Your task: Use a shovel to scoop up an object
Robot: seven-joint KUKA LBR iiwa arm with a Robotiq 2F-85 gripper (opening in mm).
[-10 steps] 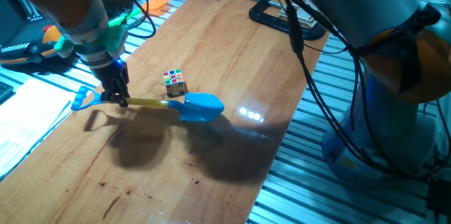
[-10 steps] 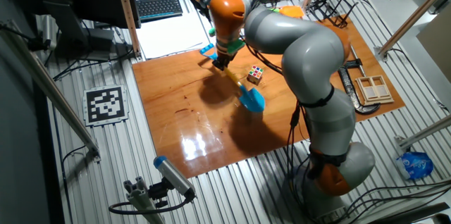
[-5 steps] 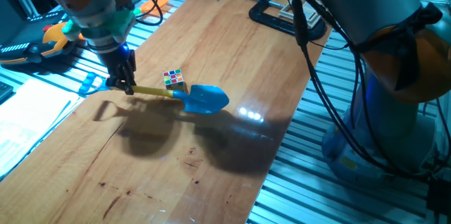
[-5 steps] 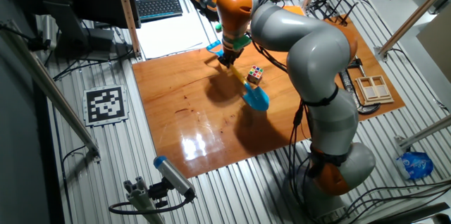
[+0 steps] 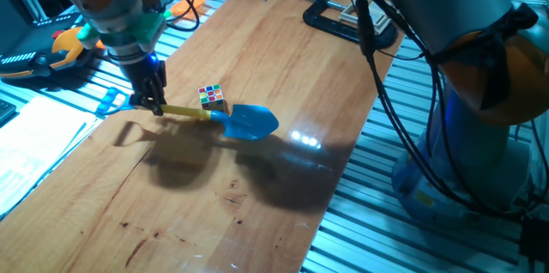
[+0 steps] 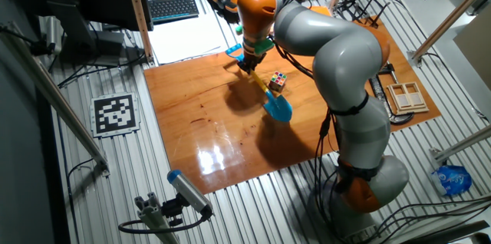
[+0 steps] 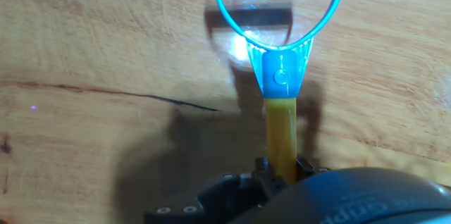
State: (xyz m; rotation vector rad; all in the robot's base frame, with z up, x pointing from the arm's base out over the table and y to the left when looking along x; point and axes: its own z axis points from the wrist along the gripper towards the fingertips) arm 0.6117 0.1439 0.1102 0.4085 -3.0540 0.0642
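Observation:
The shovel [image 5: 244, 122] has a bright blue blade, a yellow shaft and a blue D-shaped end [image 5: 107, 103]. My gripper [image 5: 154, 106] is shut on the yellow shaft near the D end and holds the shovel above the wooden table, blade tilted down. In the hand view the D end [image 7: 279, 13] and yellow shaft [image 7: 280, 136] run straight out from between my fingers. The object, a small multicoloured puzzle cube [image 5: 212, 96], sits on the table just behind the shaft, close to the blade. From the other fixed view the cube [image 6: 277, 82] lies beside the blade [image 6: 278, 108].
A black clamp [image 5: 339, 17] lies at the table's far edge. Orange and green toys [image 5: 184, 5] sit off the table's far left corner. Papers [image 5: 34, 140] lie left of the table. A wooden frame [image 6: 406, 97] lies on the table by the clamp, and a keyboard [image 6: 173, 6] lies beyond the table's edge.
Between one second and half a second ago my gripper lifted the shovel and carried it a little toward the cube. Since then nothing has visibly moved.

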